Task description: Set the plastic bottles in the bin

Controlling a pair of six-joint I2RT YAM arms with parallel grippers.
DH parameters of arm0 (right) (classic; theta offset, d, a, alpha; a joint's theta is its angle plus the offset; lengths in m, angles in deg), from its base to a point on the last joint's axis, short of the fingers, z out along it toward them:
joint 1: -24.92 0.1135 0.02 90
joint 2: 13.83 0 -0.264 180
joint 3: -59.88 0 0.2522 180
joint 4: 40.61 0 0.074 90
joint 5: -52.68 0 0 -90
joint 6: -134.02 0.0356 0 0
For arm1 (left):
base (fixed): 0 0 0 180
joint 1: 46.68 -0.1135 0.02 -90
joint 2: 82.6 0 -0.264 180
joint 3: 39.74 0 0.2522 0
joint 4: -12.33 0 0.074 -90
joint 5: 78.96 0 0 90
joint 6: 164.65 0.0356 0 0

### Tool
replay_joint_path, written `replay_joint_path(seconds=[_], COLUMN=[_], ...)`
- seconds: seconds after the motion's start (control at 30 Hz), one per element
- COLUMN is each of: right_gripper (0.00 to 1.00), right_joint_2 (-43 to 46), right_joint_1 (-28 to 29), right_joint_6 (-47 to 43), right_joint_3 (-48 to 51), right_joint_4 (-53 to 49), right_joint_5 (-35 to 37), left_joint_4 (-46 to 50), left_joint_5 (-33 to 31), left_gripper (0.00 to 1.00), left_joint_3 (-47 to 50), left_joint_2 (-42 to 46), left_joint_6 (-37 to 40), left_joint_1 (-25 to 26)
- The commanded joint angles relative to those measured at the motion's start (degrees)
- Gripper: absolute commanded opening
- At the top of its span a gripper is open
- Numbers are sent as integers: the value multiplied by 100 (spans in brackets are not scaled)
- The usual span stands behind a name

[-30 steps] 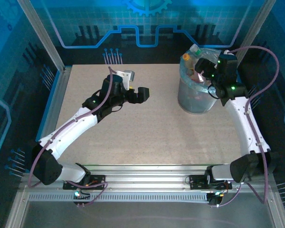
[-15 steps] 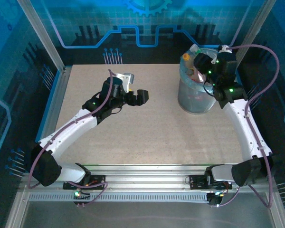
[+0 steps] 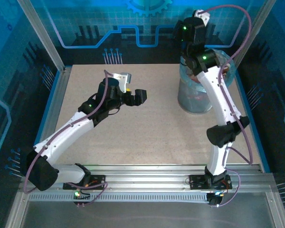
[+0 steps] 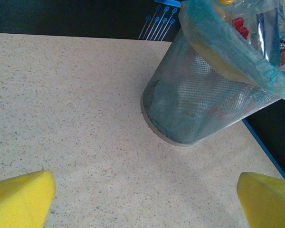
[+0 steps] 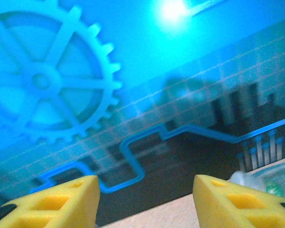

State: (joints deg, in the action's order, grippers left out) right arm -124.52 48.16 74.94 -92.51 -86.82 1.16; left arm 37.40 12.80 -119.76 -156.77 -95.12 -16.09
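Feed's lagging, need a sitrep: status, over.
Left gripper jaws open, empty. Right gripper jaws open, high beyond bin. Bottles in bin. Nothing obstructing.

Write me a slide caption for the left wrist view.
Left arm's yellow fingers, spread open above the speckled table, frame the bag-lined mesh bin of plastic bottles.

Speckled table (image 3: 147, 128); blue, seemingly backlit wall (image 3: 85, 19).

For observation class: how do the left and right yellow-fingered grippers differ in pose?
The left yellow-fingered gripper hovers lower, well above the speckled table; the right gripper sits high near the round grey mesh bin. The left faces the bin; the right faces the blue gear wall. Left jaws stand wider. Both hold nothing.
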Motion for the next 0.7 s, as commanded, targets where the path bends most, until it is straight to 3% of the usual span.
replay_joint_path(seconds=[0.0,0.1,0.3,0.53,0.67], right_gripper=[54,54,55,55,58], right_joint_2=[-540,-918,-874,-1049,-1220], right_joint_1=[-11,-112,-311,-72,100], right_joint_6=[-468,-650,-470,-898,-709], right_joint_3=[-1056,-1641,-1263,-1047,-1221], right_joint_4=[-1189,-1544,-1806,-1404,-1670], right_joint_5=[1513,2015,2590,3472,4061], left_joint_4=[39,63,7,30,80], left_joint_5=[-83,-100,-96,-51,-40], left_gripper=[99,99,99,99,99], left_joint_3=[163,223,332,351,368], left_joint_2=[270,305,302,228,236], left_joint_6=[52,18,-101,-168,-170], left_joint_1=[-9,-18,-26,-26,-20])
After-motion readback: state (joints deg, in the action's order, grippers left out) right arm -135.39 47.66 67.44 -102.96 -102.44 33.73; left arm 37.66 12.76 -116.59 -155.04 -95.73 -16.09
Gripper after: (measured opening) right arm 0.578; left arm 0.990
